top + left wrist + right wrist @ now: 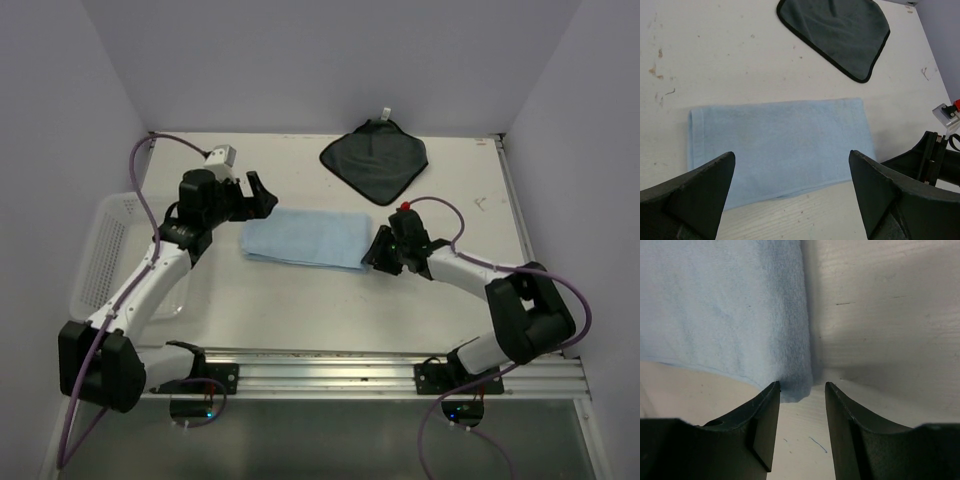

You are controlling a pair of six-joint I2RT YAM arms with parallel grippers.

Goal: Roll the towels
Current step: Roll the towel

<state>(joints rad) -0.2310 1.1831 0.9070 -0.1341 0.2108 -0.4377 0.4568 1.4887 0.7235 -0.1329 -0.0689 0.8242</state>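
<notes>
A light blue towel (305, 238) lies folded into a flat strip in the middle of the table. A dark grey towel (374, 158) with a small white tag lies spread out at the back. My left gripper (262, 195) hovers wide open by the blue towel's left end. In the left wrist view the blue towel (780, 145) spans the gap between my left gripper (792, 154) fingers, and the dark towel (840, 35) lies beyond. My right gripper (378, 250) sits low at the blue towel's right end. My right gripper (802, 385) is open, with the blue towel's (725, 310) near corner just at its fingertips.
A white mesh basket (105, 250) stands at the table's left edge beside the left arm. The right arm's wrist (935, 155) shows at the right of the left wrist view. A metal rail (400, 365) runs along the near edge.
</notes>
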